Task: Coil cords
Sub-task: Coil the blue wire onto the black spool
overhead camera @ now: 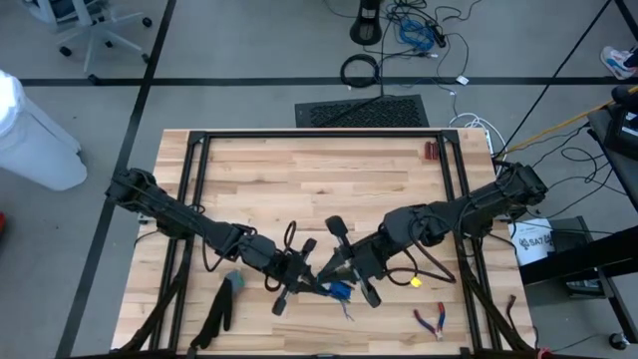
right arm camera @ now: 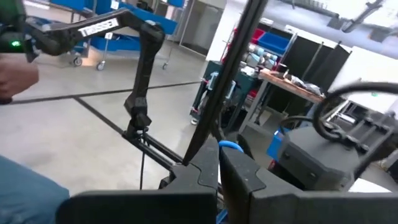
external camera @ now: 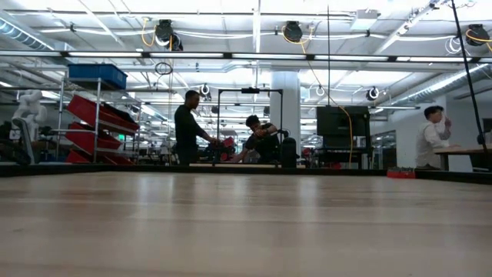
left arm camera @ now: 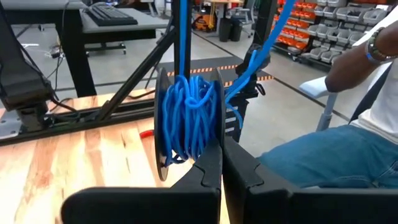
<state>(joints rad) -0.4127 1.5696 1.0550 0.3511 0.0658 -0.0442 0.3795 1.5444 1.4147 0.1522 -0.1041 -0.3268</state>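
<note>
left hand (left arm camera: 221, 165) pinching blue cord (left arm camera: 186, 118) spool, "trossen" on arm (right arm camera: 99, 26)

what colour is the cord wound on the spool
Bright blue. The cord shows best in the left wrist view, wound round a dark spool.

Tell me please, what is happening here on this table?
Both arms meet above the near half of the wooden table. The left gripper is shut on a spool wound with blue cord. The right gripper is also shut, close beside it. Red-handled pliers lie untouched nearby.
</note>
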